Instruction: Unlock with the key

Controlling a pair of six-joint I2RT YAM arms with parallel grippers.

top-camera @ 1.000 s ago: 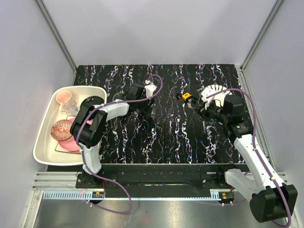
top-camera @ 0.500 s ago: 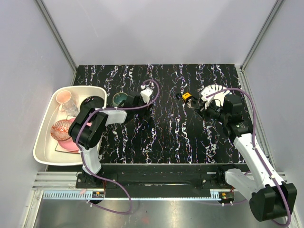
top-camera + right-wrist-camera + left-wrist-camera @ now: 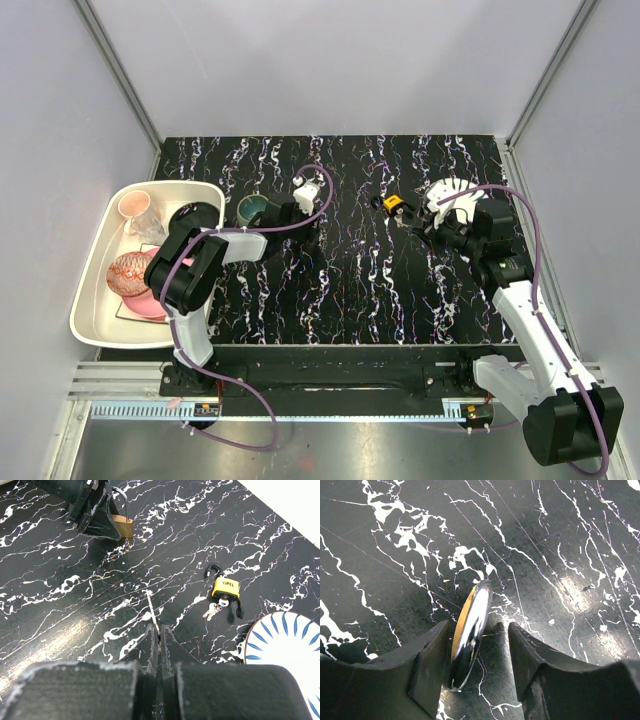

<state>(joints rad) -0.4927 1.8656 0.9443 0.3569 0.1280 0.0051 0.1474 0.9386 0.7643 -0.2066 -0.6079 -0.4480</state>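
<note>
A brass padlock (image 3: 470,630) with a chrome shackle stands on edge on the black marbled table. My left gripper (image 3: 479,627) is open around it: the padlock leans on the left finger and there is a gap to the right finger. The right wrist view shows the same padlock (image 3: 122,526) at the left gripper's (image 3: 95,510) tips. My right gripper (image 3: 159,630) is shut on a thin metal key (image 3: 151,607) whose blade sticks out forward. In the top view the left gripper (image 3: 309,224) and the right gripper (image 3: 420,222) face each other across the table.
A yellow padlock (image 3: 225,587) with keys (image 3: 212,610) in it lies by a blue-striped white plate (image 3: 290,650); both show in the top view, padlock (image 3: 393,204) and plate (image 3: 450,192). A teal bowl (image 3: 251,208) and a white tray (image 3: 95,320) of dishes sit at the left.
My left gripper has moved only a little, uncovering the teal bowl, then held still. The right arm has barely moved.
</note>
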